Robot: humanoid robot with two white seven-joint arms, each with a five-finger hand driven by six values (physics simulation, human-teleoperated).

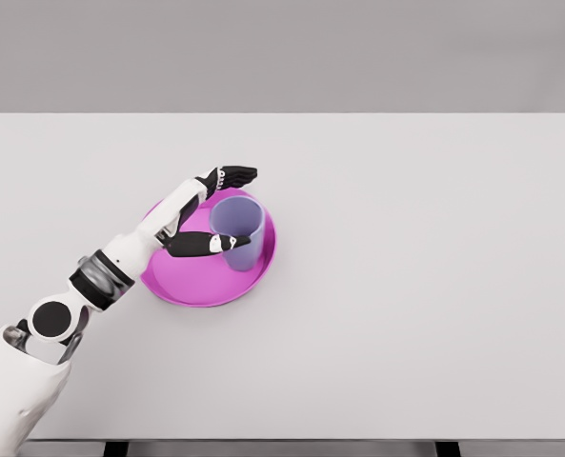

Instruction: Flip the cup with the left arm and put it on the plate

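Now, reading from my left, the white left arm comes in at the lower left corner and reaches up and to the right across the table (pixel 434 314), ending in the left hand (pixel 221 211) over the pink plate (pixel 182 286). I see that hand spread: the upper fingers (pixel 236 175) stretch out flat past the far rim of the cup, and the thumb (pixel 211 245) lies along the cup's near side, high on its wall. Whether either actually presses the cup I cannot tell from this view; to me it looks like a loose bracket around it, not a firm grasp. The lilac cup (pixel 237 228) stands inside that bracket, on the right half of the plate, mouth up and long axis roughly vertical, perhaps leaning a little toward me. So it lies just to the right of the palm, between fingers and thumb, and I judge the cup to be already turned upright and set down on the plate. My next move, as I judge it, turns on clearing those two digits sideways and back to the left without dragging the cup's wall, since it is light and would tip easily. Further right the table is plain grey with nothing in the way, and the right arm does not show in the head view at all
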